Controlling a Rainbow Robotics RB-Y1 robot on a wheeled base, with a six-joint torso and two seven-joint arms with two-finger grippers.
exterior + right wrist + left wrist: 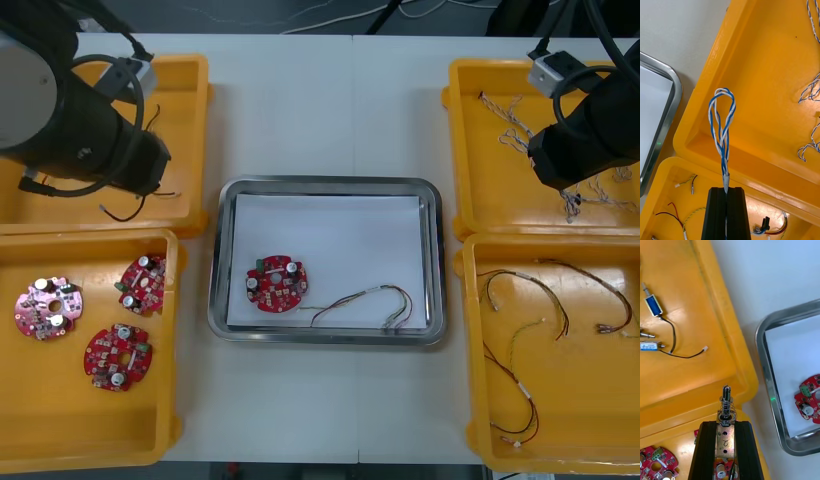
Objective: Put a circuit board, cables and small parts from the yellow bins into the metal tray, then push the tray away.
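Note:
The metal tray (pixel 432 262), white inside, holds a round red circuit board (pixel 276 283) and a red and yellow cable (pixel 372 303). Over the far right yellow bin (pixel 470 120), my right gripper (pixel 726 195) is shut on a twisted blue and white cable (pixel 721 123), whose loop sticks out past the fingertips. My left gripper (pixel 724 427) hangs over the far left yellow bin (pixel 190 140), shut on a small metal part (pixel 725 416) with a spring and a pin. The tray's rim (pixel 765 363) and the board (pixel 808 399) lie off to one side of it.
The near left bin (pixel 150 440) holds three red circuit boards (pixel 118 355). Red and yellow cables (pixel 520 340) lie in the near right bin, more blue and white cables (pixel 510 120) in the far right one. Small parts with black cables (pixel 655 307) lie in the far left bin.

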